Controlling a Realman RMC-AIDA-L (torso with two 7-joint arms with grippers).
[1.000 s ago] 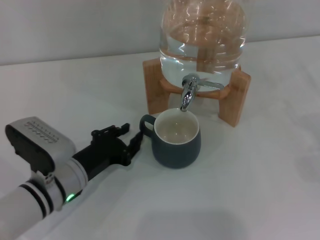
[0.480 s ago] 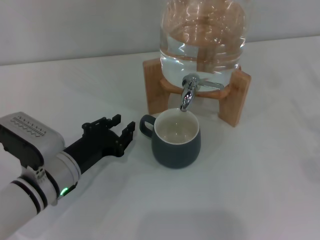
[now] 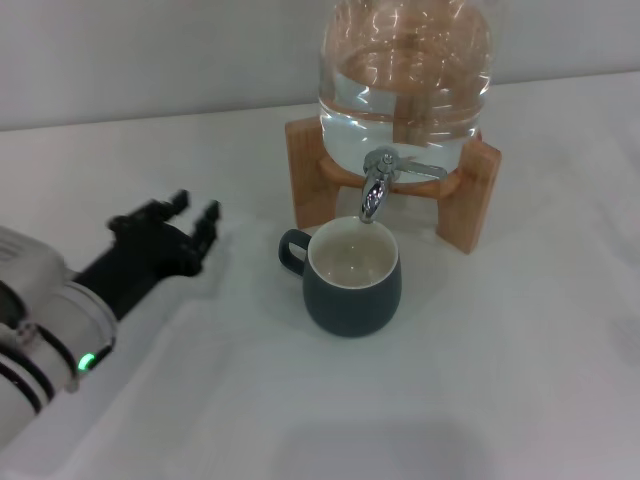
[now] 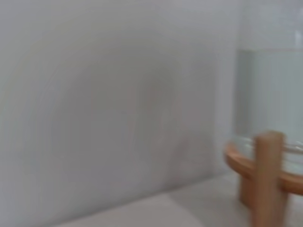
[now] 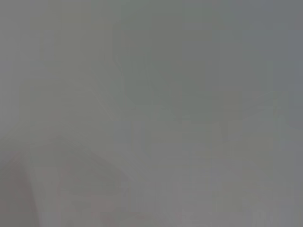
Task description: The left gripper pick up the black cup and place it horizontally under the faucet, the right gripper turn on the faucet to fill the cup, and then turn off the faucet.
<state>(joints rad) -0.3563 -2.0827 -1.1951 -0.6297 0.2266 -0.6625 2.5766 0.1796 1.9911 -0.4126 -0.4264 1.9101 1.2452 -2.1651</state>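
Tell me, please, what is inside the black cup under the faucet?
The black cup shows only its cream-white inside, no visible water; its near inner wall is hidden by the rim. The faucet spout hangs above it.

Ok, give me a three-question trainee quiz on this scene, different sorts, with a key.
1. True or false: the cup stands upright under the faucet.
2. Multiple choice: the left gripper is (A) clamped on the cup's handle, (B) open and apart from the cup, on its handle side, (C) on the faucet lever.
3. Fill in: the jar rests on a wooden ____.

Key: 1 true. 2 B. 3 stand.
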